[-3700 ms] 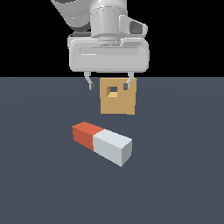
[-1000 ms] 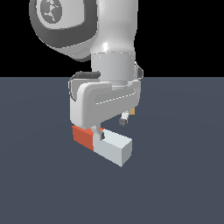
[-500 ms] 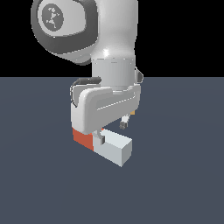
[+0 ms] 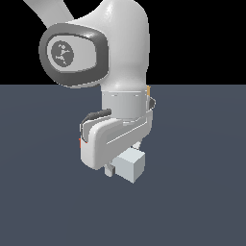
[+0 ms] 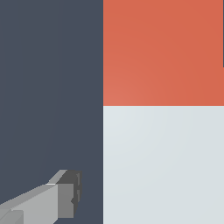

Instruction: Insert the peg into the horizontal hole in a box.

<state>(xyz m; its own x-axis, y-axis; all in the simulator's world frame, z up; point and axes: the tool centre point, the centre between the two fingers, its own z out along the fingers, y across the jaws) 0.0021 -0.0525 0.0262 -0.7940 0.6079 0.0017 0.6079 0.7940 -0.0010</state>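
One arm fills most of the exterior view, its big white body and a dark grey joint cap [image 4: 72, 53] standing over the dark slate floor [image 4: 202, 192]. The gripper [image 4: 111, 169] is down low over the peg [image 4: 130, 164], whose pale grey-white end pokes out from under the white hand at about five o'clock from the hand's middle; a thin red-orange sliver shows at the hand's nine o'clock edge, so the bar appears to lie under the hand with its coloured half hidden. One short finger [image 4: 109, 170] drops beside the pale block, at its nine o'clock side. In the wrist view the peg [image 5: 162, 109] looms very close, red-orange half and grey-white half meeting in a straight seam, and one grey fingertip [image 5: 65, 192] stands off to the side of the pale half, with a strip of floor [image 5: 48, 87] between them, so that finger is not touching the bar. The other finger is mostly out of sight, so I cannot tell for sure how far the jaws are spread or whether anything is clamped. Only a thin sliver of the box, and not its hole, is visible from where I stand; the arm blocks the rest. No lettering or brand can be read; the joint cap bears only a faint circular emblem.
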